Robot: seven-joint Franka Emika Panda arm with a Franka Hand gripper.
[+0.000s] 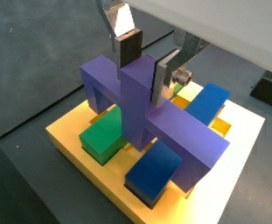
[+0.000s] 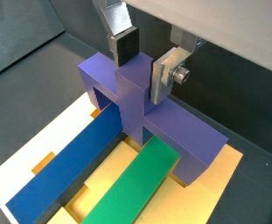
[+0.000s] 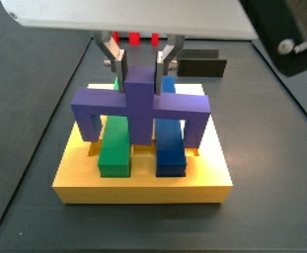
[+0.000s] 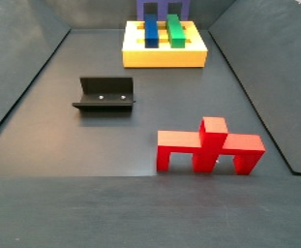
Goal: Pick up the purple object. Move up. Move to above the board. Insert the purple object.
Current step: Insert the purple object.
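The purple object (image 1: pixel 162 122) (image 2: pixel 167 127) (image 3: pixel 136 104) is held upright just above the yellow board (image 1: pixel 68 131) (image 2: pixel 226 175) (image 3: pixel 142 183). Its legs hang just above the board's top, and its crossbar spans the green bar (image 3: pixel 114 148) and the blue bar (image 3: pixel 172 148). My gripper (image 1: pixel 146 79) (image 2: pixel 142 77) (image 3: pixel 141 79) is directly above the board, shut on the purple object's raised central stem, with one finger on each side of it. In a side view the board (image 4: pixel 165 56) lies at the far end of the floor, and only the lower part of the purple object (image 4: pixel 160 10) shows there.
A red piece (image 4: pixel 211 150) of similar shape stands on the near right of the floor. The dark fixture (image 4: pixel 105 94) sits at mid-left. A small black box (image 3: pixel 202 67) lies just behind the board. Low walls border the dark floor.
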